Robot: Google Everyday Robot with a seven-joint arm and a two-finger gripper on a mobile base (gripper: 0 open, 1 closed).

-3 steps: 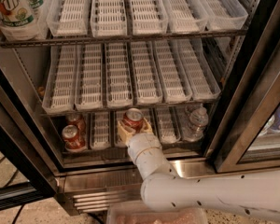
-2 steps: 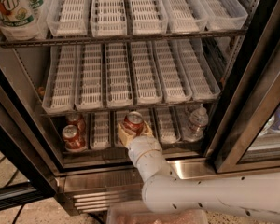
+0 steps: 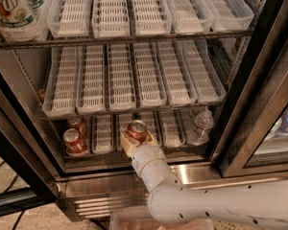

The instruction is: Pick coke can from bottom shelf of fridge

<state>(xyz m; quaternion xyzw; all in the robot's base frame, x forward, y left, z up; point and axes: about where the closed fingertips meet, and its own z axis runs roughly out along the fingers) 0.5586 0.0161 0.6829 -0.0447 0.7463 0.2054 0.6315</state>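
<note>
- White and jointed, the arm (image 3: pixel 197 202) reaches in from the lower right, crossing the steel sill of the fridge (image 3: pixel 206 172).
- At its tip, the gripper (image 3: pixel 137 139) sits at the front of the bottom shelf (image 3: pixel 103 139). Its tan fingers (image 3: pixel 127 143) press on either side of the coke can (image 3: pixel 137 130), and the jaws look closed on it.
- The can stands upright in the middle lane, long axis vertical, directly between the jaws. A straight pull back over the sill looks like what remains.
- Compared with a second ago, can and gripper sit slightly lower in view, nearer the sill.
- Other red cans (image 3: pixel 74 140) stand to the left and a water bottle (image 3: pixel 201 126) to the right, both apart from the grasp.
</note>
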